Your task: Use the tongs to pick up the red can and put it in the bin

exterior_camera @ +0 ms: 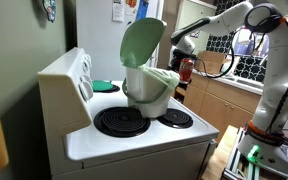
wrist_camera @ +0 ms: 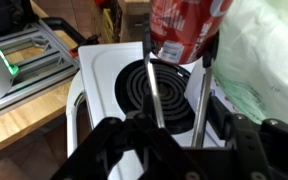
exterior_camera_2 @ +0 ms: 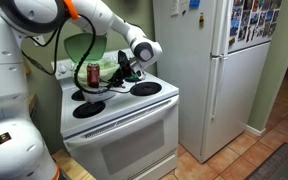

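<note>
Above the white stove top, the hand at six o'clock in the wrist view is clenched on the tongs, whose thin arms pinch the red can at twelve o'clock, seemingly lifted clear. So the pickup looks done; what remains is carrying the can to the bin at three o'clock and releasing it. The can's pale lettering is too blurred to read.

Soft, even light fills both exterior views; a window beyond the bin glows bright. In the wrist view the can beside the bin is blurred, the liner washes out, the tongs glint, and the claw sits dark.
</note>
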Motion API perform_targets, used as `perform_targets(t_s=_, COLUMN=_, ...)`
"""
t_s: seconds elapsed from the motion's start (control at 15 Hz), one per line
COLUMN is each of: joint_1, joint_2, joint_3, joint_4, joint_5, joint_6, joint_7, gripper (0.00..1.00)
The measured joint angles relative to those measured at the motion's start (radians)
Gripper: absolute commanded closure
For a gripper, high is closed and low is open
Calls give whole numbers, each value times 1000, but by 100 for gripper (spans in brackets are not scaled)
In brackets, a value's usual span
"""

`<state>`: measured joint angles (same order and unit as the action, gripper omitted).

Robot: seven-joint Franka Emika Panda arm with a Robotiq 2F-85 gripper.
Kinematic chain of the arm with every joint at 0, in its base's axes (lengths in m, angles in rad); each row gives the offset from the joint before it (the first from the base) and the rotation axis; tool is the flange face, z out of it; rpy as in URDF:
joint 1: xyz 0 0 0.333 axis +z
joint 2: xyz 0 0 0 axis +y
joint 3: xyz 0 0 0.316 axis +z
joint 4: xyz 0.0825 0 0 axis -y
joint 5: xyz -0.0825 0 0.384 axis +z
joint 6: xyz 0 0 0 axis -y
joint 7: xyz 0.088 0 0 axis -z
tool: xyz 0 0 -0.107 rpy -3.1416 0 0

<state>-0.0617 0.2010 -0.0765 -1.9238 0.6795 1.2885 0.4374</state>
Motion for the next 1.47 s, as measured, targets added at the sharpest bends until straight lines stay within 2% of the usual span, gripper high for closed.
perform_targets(t_s=0.2, joint_1=-14, joint_2=-10, joint_3=-23, joint_4=0, joint_5=65, joint_6=-94, joint_7=76, gripper=68)
perform_targets(t_s=0.27, joint_1=-18, joint_2=-14, joint_3=-36, joint_4=-1, joint_5=77, joint_6=-114, joint_7=119, gripper=43)
perform_targets(t_s=0.4, joint_1=-25, joint_2=-27, joint_3=-58, joint_4=-7, joint_5=78, joint_6=-117, joint_7=193, gripper=43)
perform_targets(t_s=0.6, joint_1=-29, joint_2=-40, joint_3=-65, joint_4=-20, joint_5=78, joint_6=-117, joint_7=219, gripper=43)
perform_targets(t_s=0.67, joint_1=-29, joint_2=-41, joint_3=-65, joint_4=-21, joint_5=78, joint_6=-117, joint_7=221, gripper=68)
perform_targets(t_s=1.0, joint_1=-29, joint_2=-42, joint_3=-65, joint_4=-12, joint_5=78, joint_6=-117, joint_7=250, gripper=68)
perform_targets(t_s=1.47, joint_1=-18, joint_2=-51, joint_3=-57, joint_4=70, joint_5=85, joint_6=-107, joint_7=530, gripper=68)
